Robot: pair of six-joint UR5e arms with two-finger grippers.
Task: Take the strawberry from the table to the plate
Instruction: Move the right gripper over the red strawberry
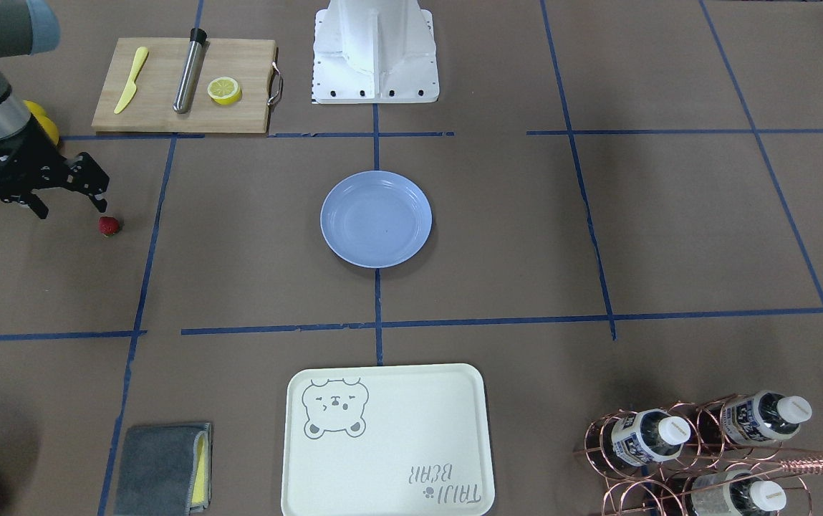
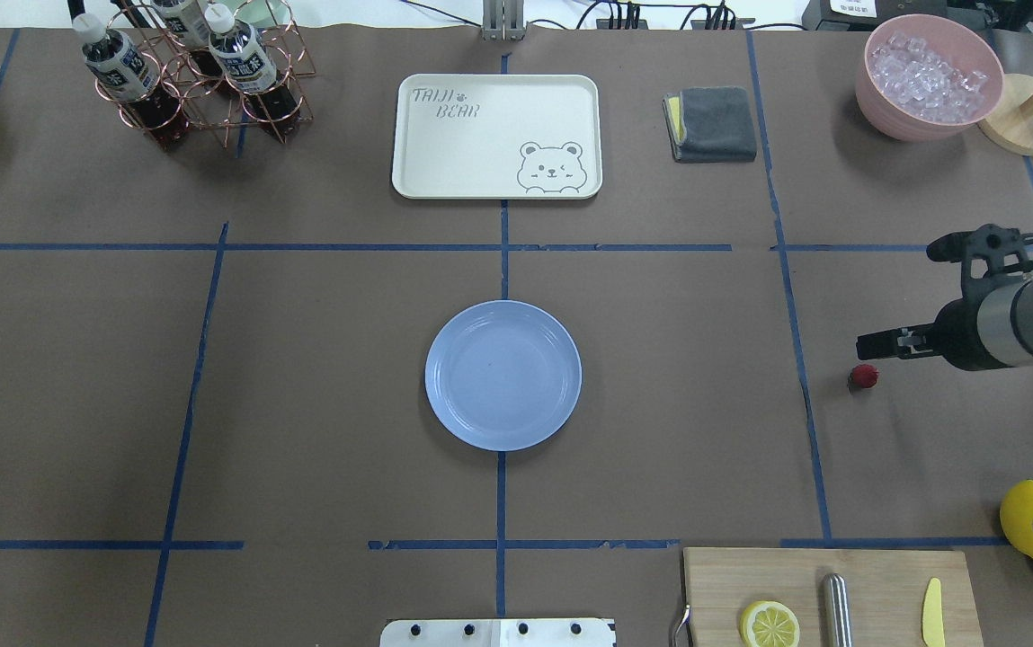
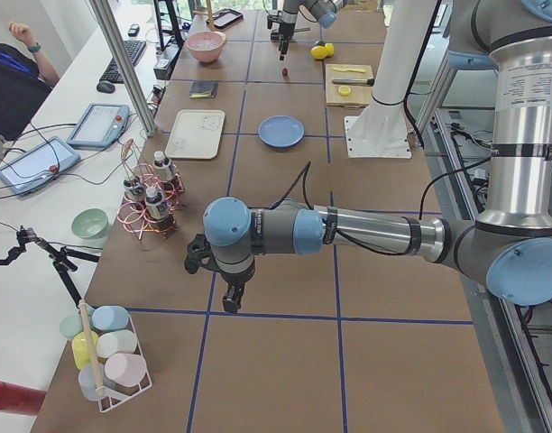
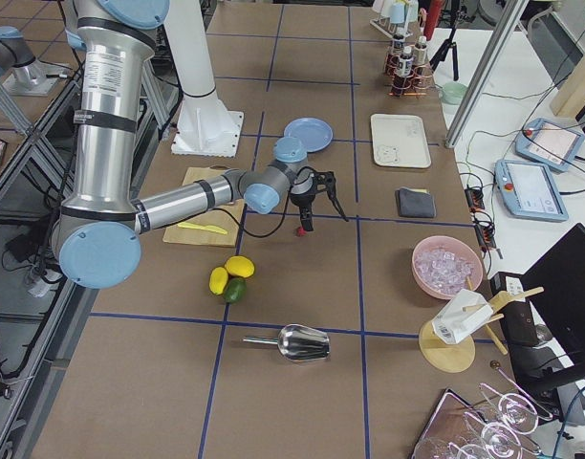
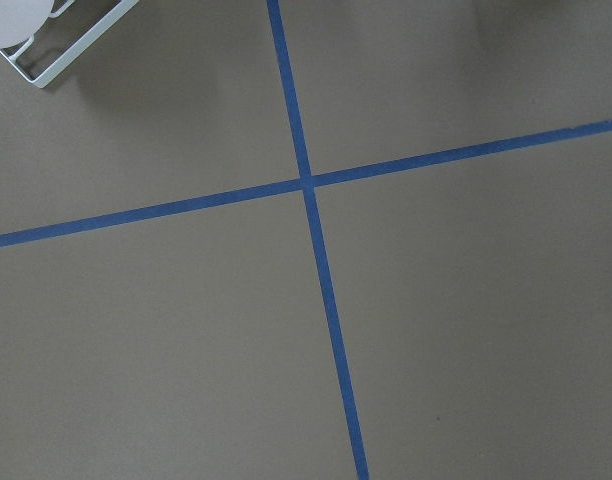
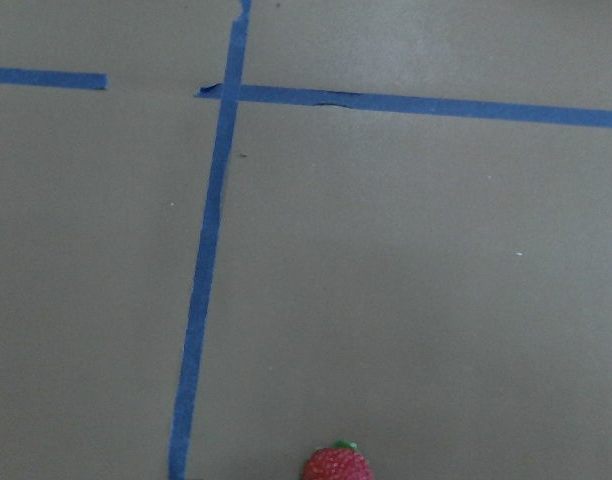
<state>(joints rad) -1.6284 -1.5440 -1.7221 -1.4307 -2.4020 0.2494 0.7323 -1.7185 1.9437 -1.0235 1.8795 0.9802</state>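
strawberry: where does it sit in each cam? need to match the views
Front-facing: strawberry at far left, mid-height.
Overhead: right side, level with the plate.
Exterior left: tiny, top centre.
Exterior right: near centre, straight below the plate in the picture.
Left wrist: not in it.
Right wrist: bottom edge, cut off.
Shared landmark: the plate, in all four exterior views.

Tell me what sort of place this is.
Most likely a robotics lab set up for manipulation trials: the right arm at a paper-covered table gridded with blue tape, a teach pendant on the side desk, and staged kitchen props such as a bear-printed tray and a wooden cutting board.
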